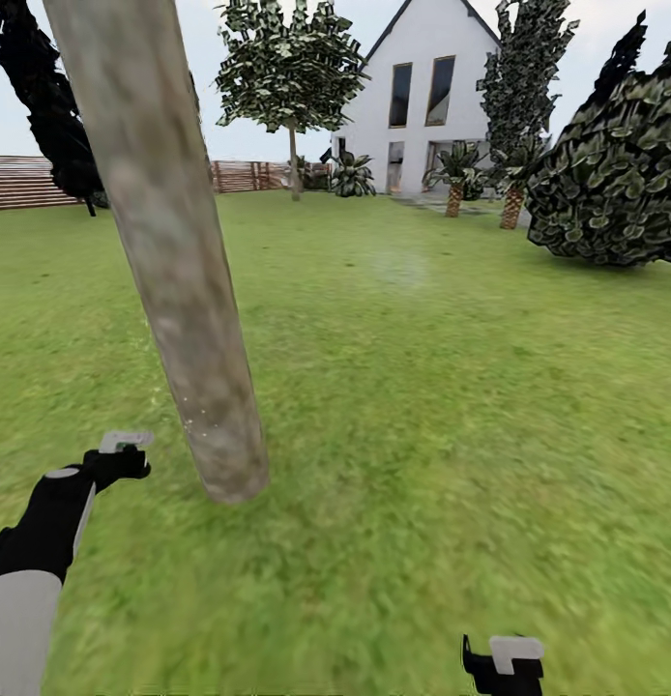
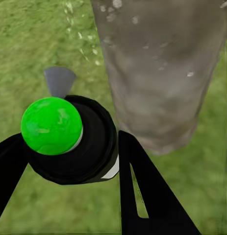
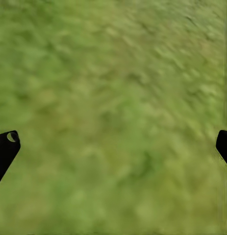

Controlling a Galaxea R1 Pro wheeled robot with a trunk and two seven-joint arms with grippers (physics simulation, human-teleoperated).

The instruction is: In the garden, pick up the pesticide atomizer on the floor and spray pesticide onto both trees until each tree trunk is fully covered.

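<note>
My left claw (image 2: 101,161) is squeezed tight on the pesticide atomizer (image 2: 69,139), whose black top has a green ball. Its nozzle points at the tree trunk (image 1: 171,251), just beside it at about 2 o'clock. The trunk stands tall on the grass (image 1: 452,387), leaning a bit. My right claw (image 3: 113,147) hangs spread wide over grass, holding nothing.

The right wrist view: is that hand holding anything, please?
No, the right hand is open, with only grass between its fingertips.
</note>
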